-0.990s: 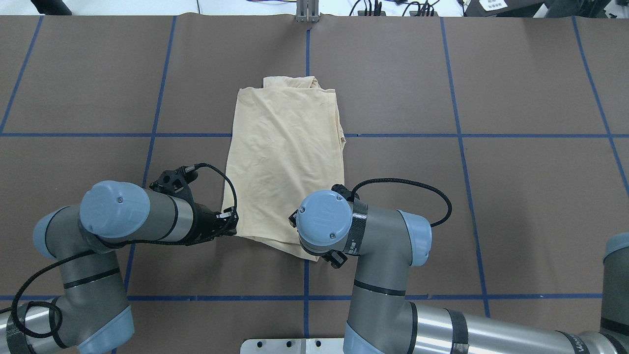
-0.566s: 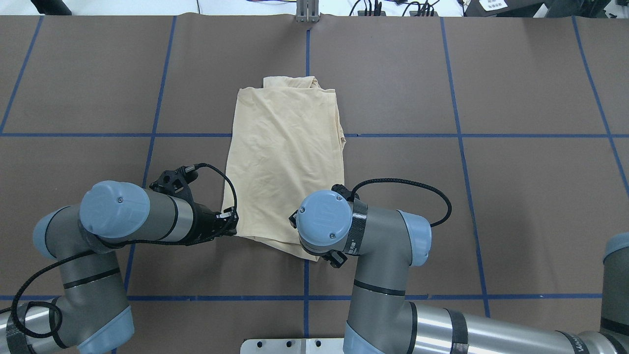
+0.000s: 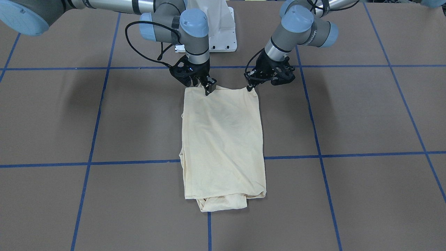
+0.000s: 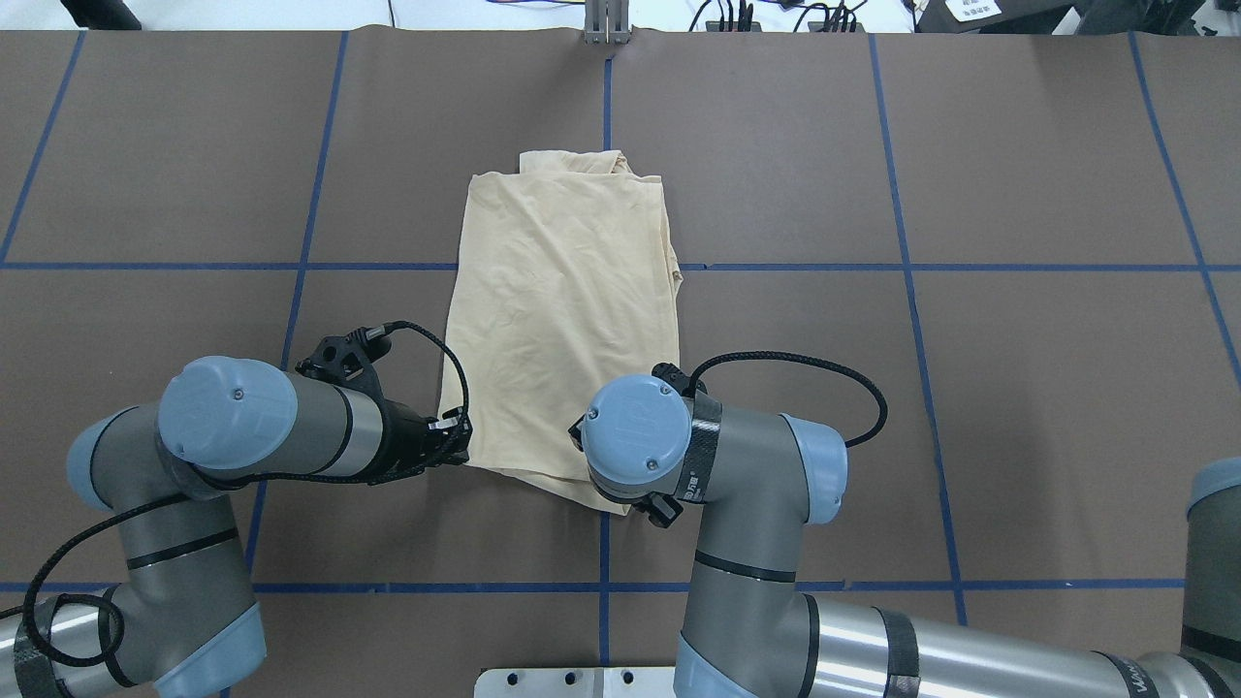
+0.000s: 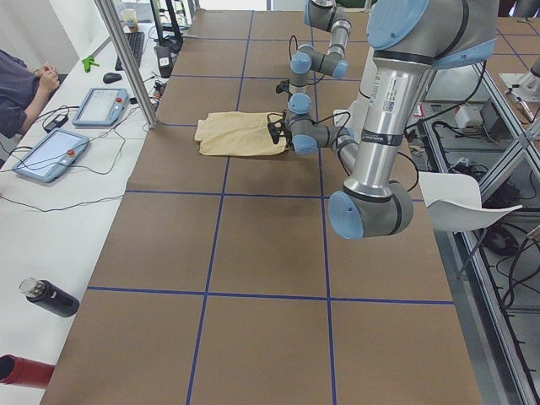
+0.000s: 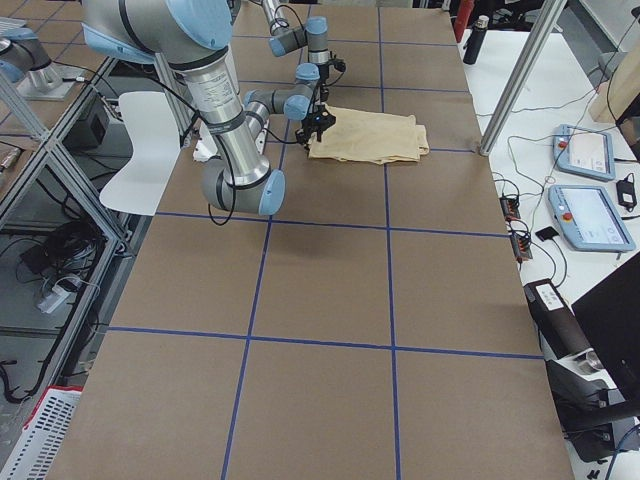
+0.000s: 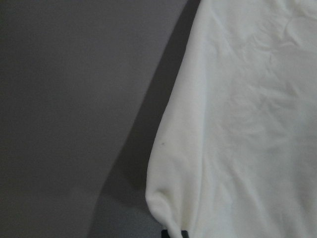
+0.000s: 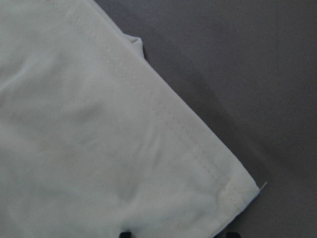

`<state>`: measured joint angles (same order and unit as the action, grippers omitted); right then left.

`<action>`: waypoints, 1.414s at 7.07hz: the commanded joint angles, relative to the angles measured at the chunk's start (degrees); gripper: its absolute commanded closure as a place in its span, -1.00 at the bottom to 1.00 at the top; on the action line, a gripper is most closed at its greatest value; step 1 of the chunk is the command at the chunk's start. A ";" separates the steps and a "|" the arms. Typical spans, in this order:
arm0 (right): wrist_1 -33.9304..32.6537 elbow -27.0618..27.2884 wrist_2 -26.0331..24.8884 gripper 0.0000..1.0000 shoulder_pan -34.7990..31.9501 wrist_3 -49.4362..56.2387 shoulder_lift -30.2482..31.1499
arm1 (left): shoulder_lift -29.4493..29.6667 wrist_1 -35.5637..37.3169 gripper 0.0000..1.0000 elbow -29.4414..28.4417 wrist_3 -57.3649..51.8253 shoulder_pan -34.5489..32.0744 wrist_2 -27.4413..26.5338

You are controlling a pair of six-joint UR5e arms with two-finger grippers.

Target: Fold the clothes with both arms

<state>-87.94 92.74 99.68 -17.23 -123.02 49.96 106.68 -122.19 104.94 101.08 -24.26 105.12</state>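
The clothes are one pale cream-yellow shirt [image 3: 223, 139] [image 4: 562, 301], folded into a long strip on the brown table with its print hidden. My left gripper [image 3: 250, 87] [image 4: 458, 441] is at the strip's near-left corner, jaws shut on the bunched cloth [image 7: 247, 124]; its tips sit close together at the bottom edge of the left wrist view [image 7: 173, 233]. At the near-right corner my right gripper [image 3: 209, 89] stands low over the hemmed edge [image 8: 99, 124]. Its tips show wide apart there [image 8: 177, 233], so it is open. The overhead view hides it under its own wrist.
The white pedestal base [image 3: 223, 31] stands just behind both grippers. Blue tape lines [image 4: 606, 582] grid the table. Along the far side, a metal post [image 5: 126, 59], tablets [image 5: 51, 156], a bottle [image 5: 51, 297] and a seated person [image 5: 21, 84].
The right arm's gripper has come down slightly. The left arm and the shirt look the same.
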 commanded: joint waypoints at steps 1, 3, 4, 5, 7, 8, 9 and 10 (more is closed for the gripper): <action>-0.13 -0.02 -0.01 0.25 0.00 -0.03 -0.04 | -0.07 0.02 1.00 0.00 0.08 0.00 -0.09; -0.13 -0.02 -0.02 0.80 0.00 -0.03 -0.04 | -0.07 -0.06 1.00 0.00 0.08 0.09 -0.09; -0.13 -0.02 -0.02 1.00 -0.09 -0.29 -0.12 | -0.07 0.02 1.00 0.00 0.08 0.09 -0.09; 0.05 0.07 -0.02 1.00 -0.09 -1.08 -0.12 | 0.02 -0.06 1.00 0.00 0.08 0.09 -0.09; 0.31 0.16 0.07 1.00 -0.26 -0.91 -0.12 | 0.11 -0.06 1.00 0.00 0.08 0.09 -0.09; 0.05 0.51 0.25 1.00 -0.26 -0.65 0.14 | 0.19 0.02 1.00 0.09 0.17 0.09 0.00; -0.04 1.21 0.68 1.00 -0.35 -0.47 0.75 | 0.02 -0.06 1.00 0.70 0.43 0.09 0.09; -0.04 3.74 1.30 1.00 -0.26 -0.12 3.02 | -0.16 0.02 1.00 2.01 0.43 0.61 0.18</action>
<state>-87.92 94.34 100.37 -17.52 -123.48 51.07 106.69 -122.21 105.79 101.42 -24.01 105.19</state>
